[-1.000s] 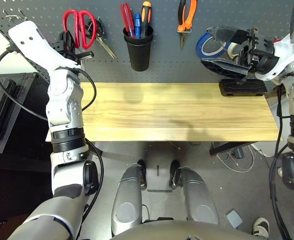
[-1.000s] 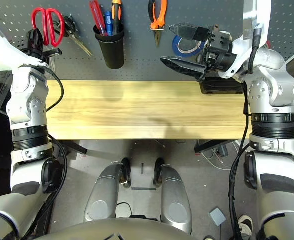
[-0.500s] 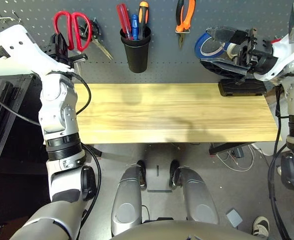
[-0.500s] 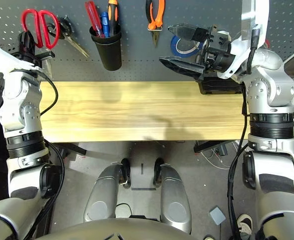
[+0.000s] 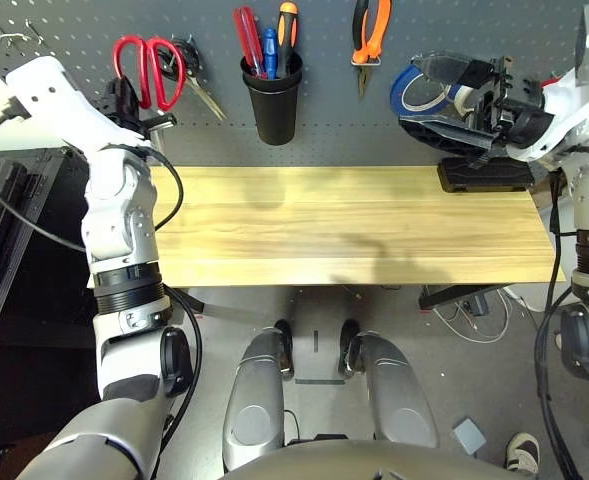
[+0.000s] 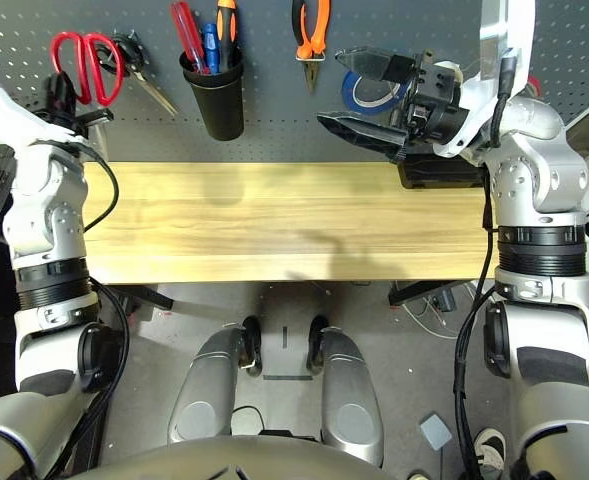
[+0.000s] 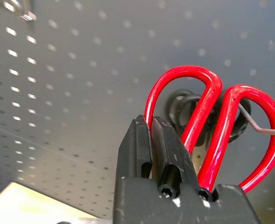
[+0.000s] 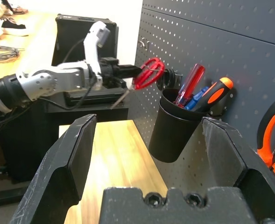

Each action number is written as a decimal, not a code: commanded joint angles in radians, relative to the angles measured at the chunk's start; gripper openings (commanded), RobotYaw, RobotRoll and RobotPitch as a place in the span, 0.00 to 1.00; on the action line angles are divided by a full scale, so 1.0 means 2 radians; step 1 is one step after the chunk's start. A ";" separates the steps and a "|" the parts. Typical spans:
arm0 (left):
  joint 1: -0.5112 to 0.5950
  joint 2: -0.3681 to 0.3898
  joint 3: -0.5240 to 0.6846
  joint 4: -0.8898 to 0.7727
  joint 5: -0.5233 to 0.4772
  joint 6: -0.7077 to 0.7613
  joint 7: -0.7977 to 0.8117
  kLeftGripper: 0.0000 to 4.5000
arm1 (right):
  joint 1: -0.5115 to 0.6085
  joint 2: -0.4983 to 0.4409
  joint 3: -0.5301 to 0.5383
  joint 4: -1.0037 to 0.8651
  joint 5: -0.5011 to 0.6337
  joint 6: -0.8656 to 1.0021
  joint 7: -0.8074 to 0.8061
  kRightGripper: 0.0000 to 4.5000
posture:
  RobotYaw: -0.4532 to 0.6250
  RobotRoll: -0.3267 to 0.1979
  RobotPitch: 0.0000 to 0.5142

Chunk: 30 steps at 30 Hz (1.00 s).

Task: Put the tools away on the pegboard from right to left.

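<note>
My left gripper [image 5: 132, 97] is shut on the red-handled scissors [image 5: 149, 68] and holds them against the dark grey pegboard [image 5: 74, 40] at its left end. In the left wrist view the scissors [image 7: 207, 116] have their red loops up, and a metal hook [image 7: 263, 129] sits at the right loop. The orange-and-black pliers [image 5: 372, 35] hang on the pegboard. A red-handled screwdriver [image 5: 251, 38] stands in the black cup [image 5: 276, 100]. My right gripper [image 5: 409, 92] hovers open at the right, in front of a blue tape roll [image 5: 416, 92].
Black-handled scissors [image 5: 196, 75] hang just right of the red ones. The cup also holds a blue tool and an orange-handled one [image 5: 291, 30]. A wooden table [image 5: 354, 225] lies below the pegboard, with a black box [image 5: 484, 177] at its back right corner. Bare hooks [image 5: 14, 38] sit top left.
My left gripper has shifted the red scissors slightly down along the pegboard. The right arm has not moved.
</note>
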<state>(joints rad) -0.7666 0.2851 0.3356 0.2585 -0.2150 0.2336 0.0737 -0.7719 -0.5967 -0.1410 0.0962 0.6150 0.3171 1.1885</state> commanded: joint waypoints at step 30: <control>0.215 0.030 -0.048 -0.067 0.035 -0.052 -0.095 0.99 | 0.161 0.113 -0.024 0.108 -0.138 -0.119 -0.297 1.00 | 0.38 0.62 0.40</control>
<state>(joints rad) -0.3600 0.3552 0.2432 0.1055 -0.1501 0.1696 -0.1014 -0.4577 -0.3795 -0.1564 0.2677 0.3569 0.1338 0.6361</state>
